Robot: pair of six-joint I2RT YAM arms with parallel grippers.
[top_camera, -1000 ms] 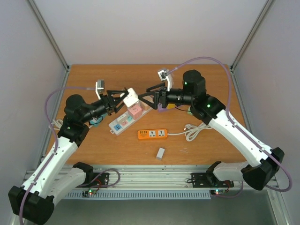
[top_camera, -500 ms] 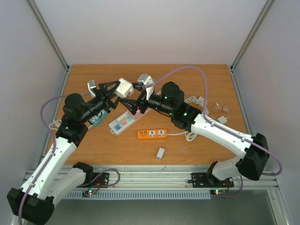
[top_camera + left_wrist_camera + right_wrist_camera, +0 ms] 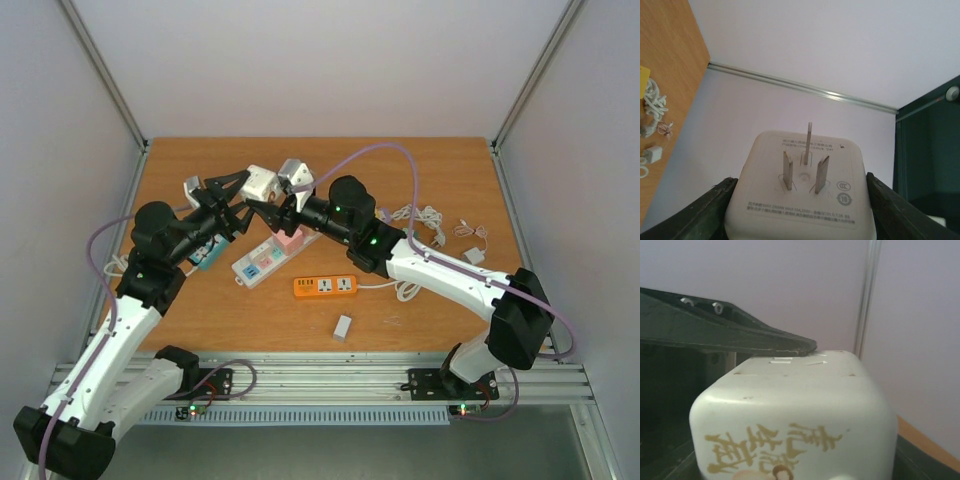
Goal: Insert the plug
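Note:
The plug [image 3: 260,184] is a white cube adapter, held in the air above the far left of the table. My left gripper [image 3: 246,192] is shut on it. In the left wrist view the plug [image 3: 840,165] shows its three metal prongs toward the camera, with my left gripper [image 3: 801,220] clamped on both sides. My right gripper [image 3: 273,207] has come in from the right. In the right wrist view the plug [image 3: 790,405] fills the space between the spread jaws of my right gripper [image 3: 795,467]. The white power strip [image 3: 262,258] lies below on the table.
A pink adapter [image 3: 291,240] sits on the middle of the white strip. An orange power strip [image 3: 325,286] lies in front of it, with its white cable [image 3: 412,282] coiled to the right. A small grey block [image 3: 342,327] lies near the front edge. A white charger [image 3: 472,255] is at the right.
My right arm has swung left across the table until its open jaws reached the plug. My left gripper has moved the plug slightly left, away from the strip.

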